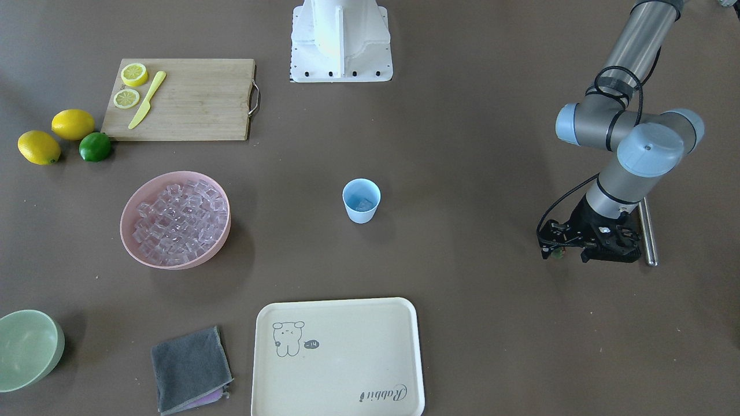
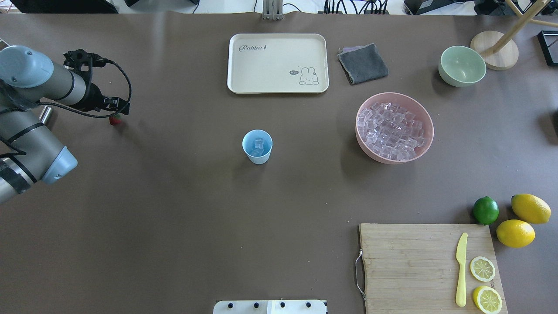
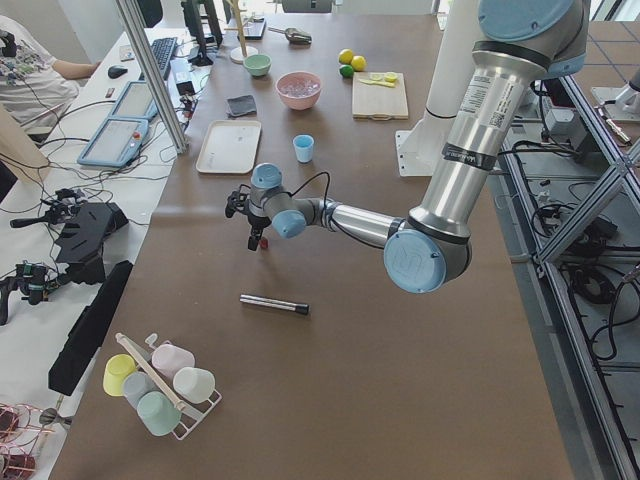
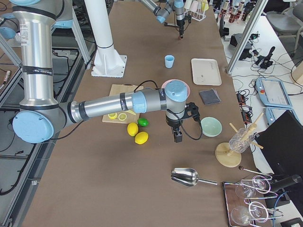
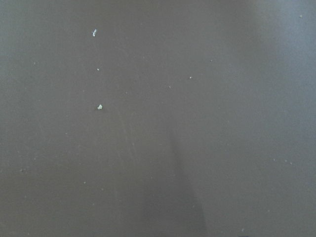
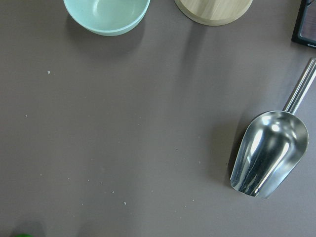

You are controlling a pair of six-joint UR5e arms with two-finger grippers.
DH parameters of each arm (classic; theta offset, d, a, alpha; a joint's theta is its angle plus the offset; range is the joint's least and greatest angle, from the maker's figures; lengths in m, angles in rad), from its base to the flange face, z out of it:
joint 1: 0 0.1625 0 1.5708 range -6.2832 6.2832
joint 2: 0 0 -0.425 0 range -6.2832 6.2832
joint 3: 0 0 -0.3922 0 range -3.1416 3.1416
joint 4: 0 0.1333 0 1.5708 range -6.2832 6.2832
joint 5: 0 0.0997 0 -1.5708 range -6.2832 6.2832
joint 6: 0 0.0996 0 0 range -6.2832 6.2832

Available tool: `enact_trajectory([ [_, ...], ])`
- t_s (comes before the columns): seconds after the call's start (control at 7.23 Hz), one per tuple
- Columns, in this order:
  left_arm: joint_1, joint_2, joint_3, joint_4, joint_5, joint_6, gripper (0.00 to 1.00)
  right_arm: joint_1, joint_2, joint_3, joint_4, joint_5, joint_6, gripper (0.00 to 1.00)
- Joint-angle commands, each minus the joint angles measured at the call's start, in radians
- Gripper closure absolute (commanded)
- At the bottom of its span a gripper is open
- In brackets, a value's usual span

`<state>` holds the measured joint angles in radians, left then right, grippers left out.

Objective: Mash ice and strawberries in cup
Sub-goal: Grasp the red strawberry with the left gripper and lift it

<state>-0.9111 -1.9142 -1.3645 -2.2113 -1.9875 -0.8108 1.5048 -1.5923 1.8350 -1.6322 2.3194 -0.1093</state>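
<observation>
The light-blue cup (image 1: 361, 216) stands upright at the table's middle with a few ice cubes (image 2: 259, 144) in it. More ice (image 1: 176, 222) fills the pink bowl (image 1: 167, 263). My left gripper (image 2: 117, 112) hangs low over the table, well off to the cup's side. It is still wide open by the small red strawberry (image 2: 115, 121), which also shows at the fingertips in the left side view (image 3: 257, 243). My right gripper (image 4: 177, 137) shows only in the right side view, by the pale green bowl (image 4: 210, 126). I cannot tell whether it is open or shut.
A metal rod (image 1: 647, 231) lies close beside the left arm. A cream tray (image 2: 277, 63) and grey cloth (image 2: 362, 63) lie beyond the cup. The cutting board (image 2: 418, 261), lemons (image 2: 515, 233) and lime (image 2: 485, 210) are on the right. A steel scoop (image 6: 266, 153) lies under the right wrist.
</observation>
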Motion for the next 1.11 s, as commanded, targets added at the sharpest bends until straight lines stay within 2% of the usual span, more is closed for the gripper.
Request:
enact_trajectory([
  [0.0,0.014,0.007,-0.001,-0.002,0.001,-0.007,0.21,0.0,0.0,0.001,0.0,0.0,0.002,0.02],
  [0.14,0.02,0.006,0.002,-0.001,0.003,-0.007,0.3,0.0,0.0,0.003,0.0,0.0,0.003,0.02],
  [0.28,0.027,0.0,-0.001,-0.001,0.004,-0.01,0.47,0.0,0.0,-0.003,0.0,0.0,0.005,0.02],
  [0.42,0.027,-0.003,-0.001,0.002,0.003,-0.008,0.59,0.0,0.0,-0.005,0.0,0.002,0.007,0.02],
  [0.55,0.027,0.003,-0.004,0.007,0.001,-0.007,0.8,0.0,0.0,-0.006,-0.002,0.0,0.007,0.02],
  [0.69,0.027,0.003,-0.007,0.007,-0.001,-0.007,0.95,0.0,-0.003,-0.008,-0.002,0.002,0.005,0.02],
  [0.83,0.026,0.001,-0.022,0.01,-0.001,-0.008,1.0,0.0,-0.003,-0.007,0.0,0.002,0.007,0.02],
  [0.97,0.014,0.001,-0.057,0.021,-0.005,-0.008,1.0,0.0,-0.001,-0.005,0.0,0.002,0.007,0.02],
])
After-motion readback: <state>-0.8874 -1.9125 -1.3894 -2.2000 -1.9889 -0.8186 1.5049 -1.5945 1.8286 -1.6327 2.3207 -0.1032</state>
